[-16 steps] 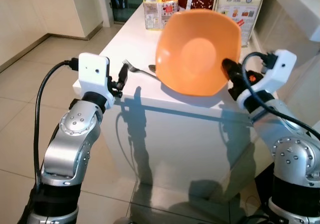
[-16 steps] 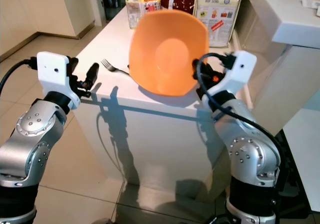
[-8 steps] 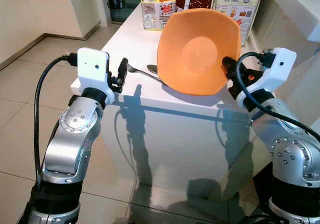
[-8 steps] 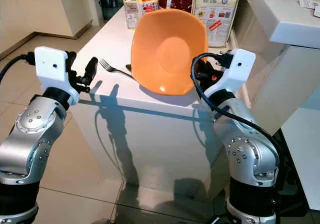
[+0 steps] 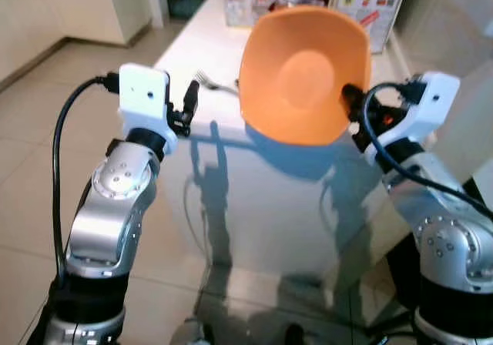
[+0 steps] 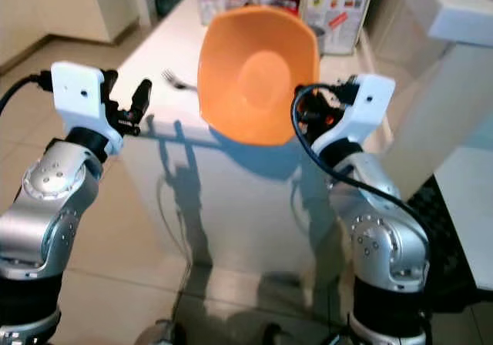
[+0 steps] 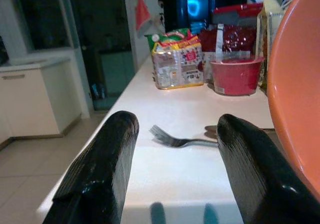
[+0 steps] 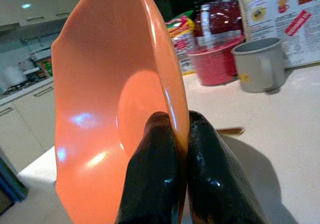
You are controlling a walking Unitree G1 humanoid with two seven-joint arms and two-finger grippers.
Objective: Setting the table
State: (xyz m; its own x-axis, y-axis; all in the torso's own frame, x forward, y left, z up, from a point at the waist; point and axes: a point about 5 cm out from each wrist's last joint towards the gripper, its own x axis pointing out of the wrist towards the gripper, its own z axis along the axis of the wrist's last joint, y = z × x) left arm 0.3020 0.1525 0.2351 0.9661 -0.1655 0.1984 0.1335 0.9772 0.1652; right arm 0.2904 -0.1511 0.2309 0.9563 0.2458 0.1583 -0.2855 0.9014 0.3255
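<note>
A white counter [image 5: 202,48] runs away from the robot, its near edge facing the two raised silver arms. Above that near edge, toward the counter's right side, an orange bowl [image 5: 302,74] is held up on its side, its hollow turned to the robot and its lower rim hanging over the counter's front; whether the rim touches the top cannot be told. The right gripper [image 8: 176,149] pinches the bowl's right rim, one black finger [image 8: 155,154] inside the hollow and the other behind the wall, both pressed tight against the thin orange edge. The left gripper [image 7: 172,149] hovers just off the counter's near left corner, its two black fingers [image 7: 107,159] spread wide with nothing between them, aimed down the length of the counter.

At the far end of the counter stands a row of groceries: a tall printed box [image 8: 285,19] at the right, a dark red bag [image 7: 235,39] in the middle, and a colourful snack packet [image 7: 177,59] at the left. In front of the red bag sit a red tub [image 7: 235,74] and, beside it toward the box, a grey mug [image 8: 257,64].

A metal fork [image 7: 182,140] lies flat on the counter's left half, near the front edge, tines pointing to the left edge, its handle running behind the bowl.
</note>
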